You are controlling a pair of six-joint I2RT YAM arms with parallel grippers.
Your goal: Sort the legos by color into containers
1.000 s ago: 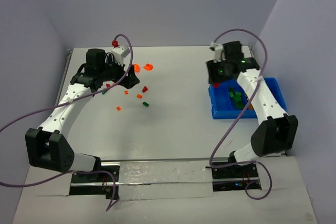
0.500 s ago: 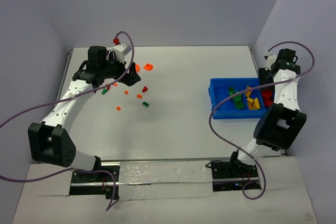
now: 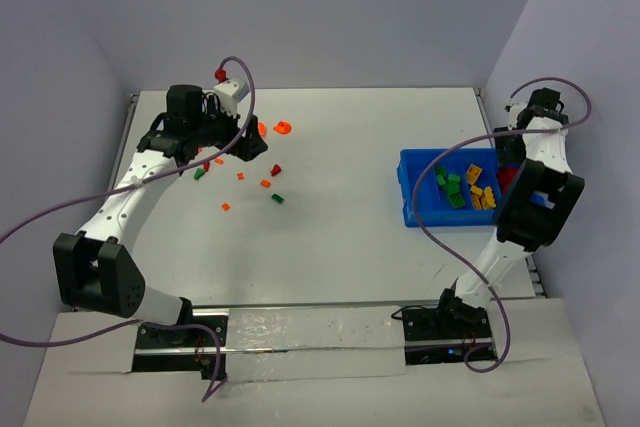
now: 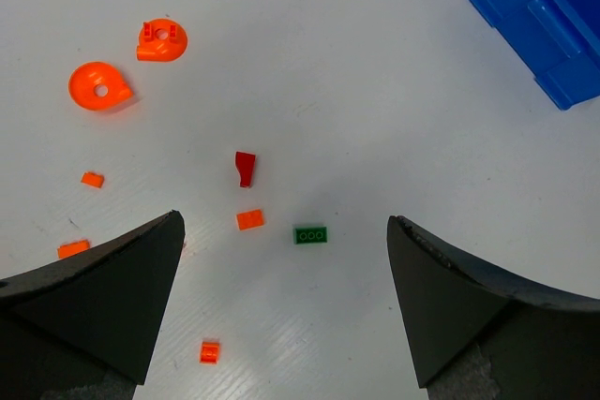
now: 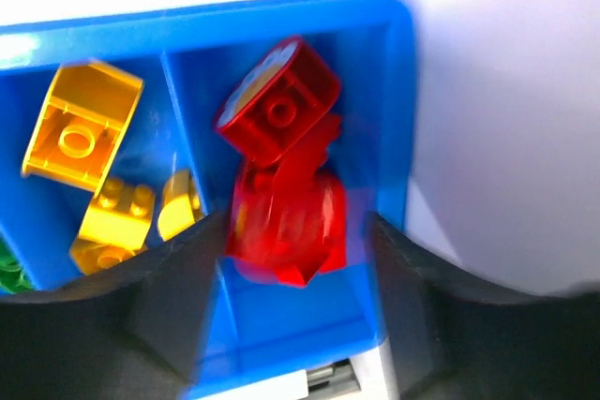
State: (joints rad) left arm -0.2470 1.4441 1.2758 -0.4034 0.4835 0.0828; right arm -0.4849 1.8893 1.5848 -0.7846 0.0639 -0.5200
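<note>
Right end effector (image 5: 295, 231) parted in the blue bin (image 5: 309, 8), left end effector (image 4: 283, 227) wide open, empty.
On the right, straddles loose red legos (image 5: 281, 119) in the end compartment, gripping none that shows; yellow legos (image 5: 84, 119) next door. On the left, hangs above the desk (image 4: 375, 72) over a green lego (image 4: 310, 233), a red lego (image 4: 245, 168), small orange legos (image 4: 249, 220) and two round orange ones (image 4: 99, 86).

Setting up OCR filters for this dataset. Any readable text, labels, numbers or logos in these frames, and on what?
No readable text in any view.
blue bin: plain walls, no label.
red legos, yellow legos: stud faces blurred, nothing legible.
green brick, orange round pieces: too small to show any mark.
left arm, right arm: no legible marking.
</note>
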